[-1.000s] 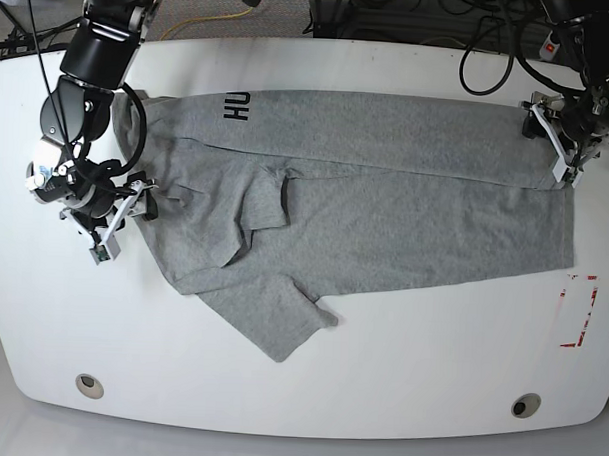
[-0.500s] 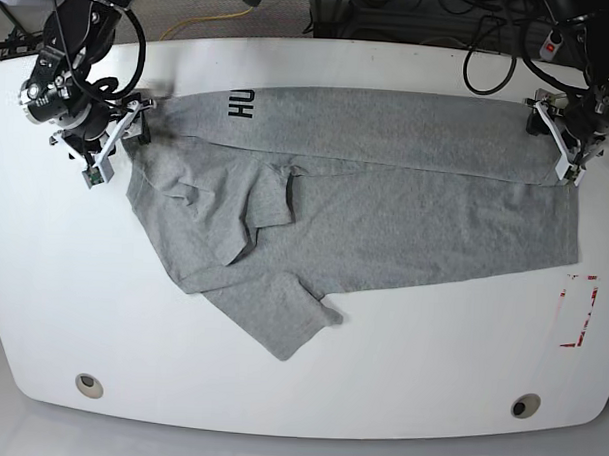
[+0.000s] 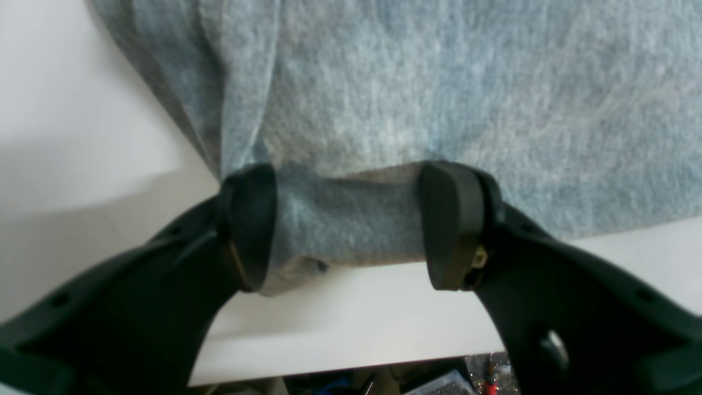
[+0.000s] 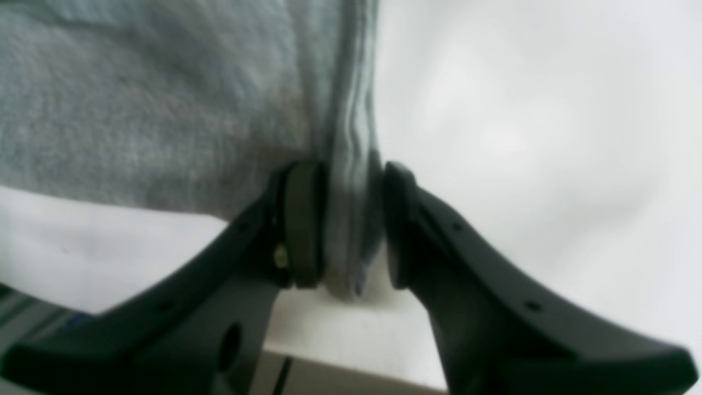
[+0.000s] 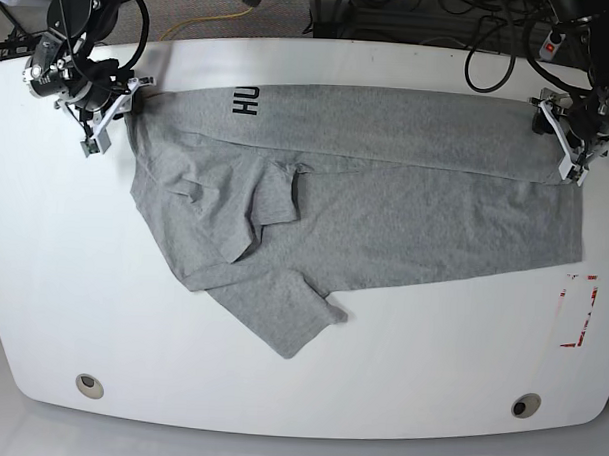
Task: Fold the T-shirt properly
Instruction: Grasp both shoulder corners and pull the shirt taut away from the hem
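The grey T-shirt [image 5: 385,221] lies spread across the white table [image 5: 43,279], its top part folded over so only the black letters "HU" [image 5: 244,103] show. One sleeve [image 5: 281,322] points toward the table's front. My right gripper [image 5: 110,121] is at the shirt's top left corner. In the right wrist view, the right gripper [image 4: 343,225] is closing on the layered fold edge [image 4: 351,164]. My left gripper [image 5: 567,147] is at the top right corner. In the left wrist view, the left gripper [image 3: 351,225] holds a wide band of cloth [image 3: 351,230] between its pads.
A red-taped rectangle [image 5: 579,311] marks the table at the right. Two round holes [image 5: 90,385] [image 5: 524,405] sit near the front edge. Cables [image 5: 491,54] hang behind the back edge, which lies close under both grippers.
My right arm rose from the shirt's left side to its top left corner, and its jaws are closing on the fold edge. The left arm stayed in place.
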Controlling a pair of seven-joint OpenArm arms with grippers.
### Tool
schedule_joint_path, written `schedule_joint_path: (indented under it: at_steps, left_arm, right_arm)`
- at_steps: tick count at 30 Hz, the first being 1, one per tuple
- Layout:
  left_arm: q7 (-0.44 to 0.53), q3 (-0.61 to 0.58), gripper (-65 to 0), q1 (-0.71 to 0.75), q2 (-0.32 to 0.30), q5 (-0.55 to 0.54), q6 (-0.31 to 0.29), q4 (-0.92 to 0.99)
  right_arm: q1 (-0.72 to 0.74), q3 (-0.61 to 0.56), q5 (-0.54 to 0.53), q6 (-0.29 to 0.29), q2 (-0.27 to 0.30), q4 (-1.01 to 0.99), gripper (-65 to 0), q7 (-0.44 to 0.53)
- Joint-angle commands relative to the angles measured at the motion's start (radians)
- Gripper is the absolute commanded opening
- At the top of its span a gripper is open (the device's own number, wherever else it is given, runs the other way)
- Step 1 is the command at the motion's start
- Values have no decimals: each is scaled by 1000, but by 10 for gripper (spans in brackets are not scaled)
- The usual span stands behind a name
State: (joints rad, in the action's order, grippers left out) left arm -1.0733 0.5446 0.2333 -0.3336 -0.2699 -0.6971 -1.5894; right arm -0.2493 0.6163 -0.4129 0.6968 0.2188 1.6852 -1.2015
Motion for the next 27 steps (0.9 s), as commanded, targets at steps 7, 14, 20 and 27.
schedule_joint_path:
  at_steps: [7, 14, 20, 27]
  left_arm:
    - [-6, 6, -265, 18, -51, 7, -1, -19]
    - [-11, 12, -267, 77, -49, 11, -1, -73]
    - [-11, 7, -267, 151, -45, 7, -1, -162]
    - [-11, 12, -267, 174, -45, -9, -1, -179]
  right_arm:
    - [-34, 6, -11, 1, 37, 22, -609, 42]
    - [-126, 6, -11, 1, 46, 145, -602, 41]
    - [-201, 6, -11, 1, 46, 201, -601, 41]
    - [-229, 7, -8, 1, 46, 204, -357, 42]
